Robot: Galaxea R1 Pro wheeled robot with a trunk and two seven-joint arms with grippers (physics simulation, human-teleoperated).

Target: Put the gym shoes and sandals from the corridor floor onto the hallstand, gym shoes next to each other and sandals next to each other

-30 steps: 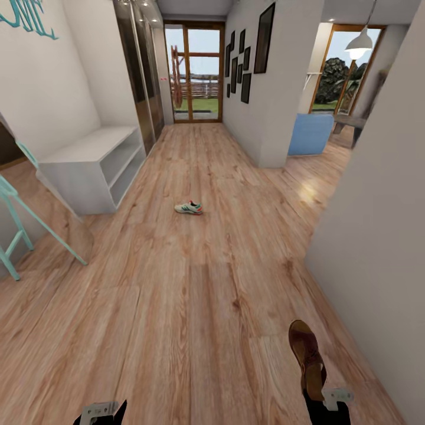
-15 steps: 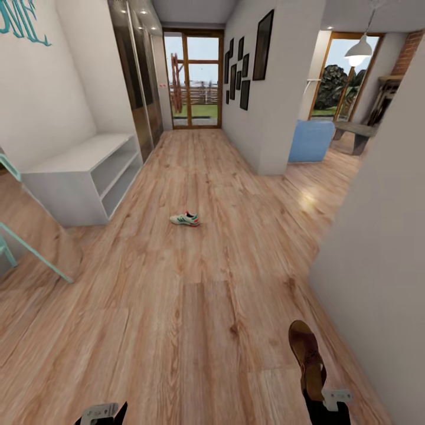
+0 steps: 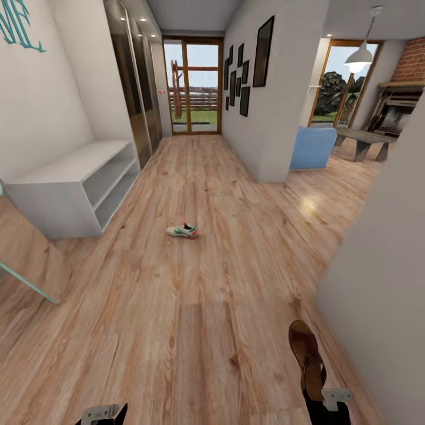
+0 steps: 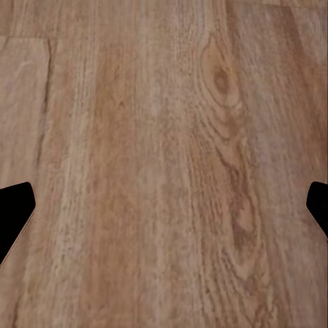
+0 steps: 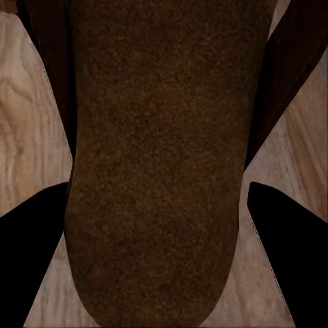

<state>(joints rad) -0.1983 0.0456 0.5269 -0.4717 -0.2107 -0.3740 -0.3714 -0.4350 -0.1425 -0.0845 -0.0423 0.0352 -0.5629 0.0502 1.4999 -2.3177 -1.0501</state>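
Here a sandal [image 3: 307, 357] is held in the right gripper [image 3: 321, 401], whose fingers are closed against its two sides; in the right wrist view the brown sole [image 5: 157, 157] is seen clamped between the two dark fingertips [image 5: 34, 246], with the corridor floor [image 5: 27, 89] beyond it. The sandal stands out ahead of that gripper, toe pointing away from it. The left gripper [image 3: 103, 413] is carried low and holds nothing: in its wrist view the fingertips [image 4: 14, 212] are spread wide, with bare planks [image 4: 164, 164] between them.

One gym shoe [image 3: 182, 231] lies on the floor well ahead of both grippers, nearer the left one's side. A low white two-level unit [image 3: 65, 195] stands against the wall further off, ahead and to the left of the left gripper. No wall shelves are seen above it, so whether it is the hallstand cannot be told.

The step in hand is judged to be a carry: a sandal is gripped and no rack is yet within reach. Next, the right rack should be identified and approached, and the sandal lowered flat onto a shelf, room being left beside it for its mate.
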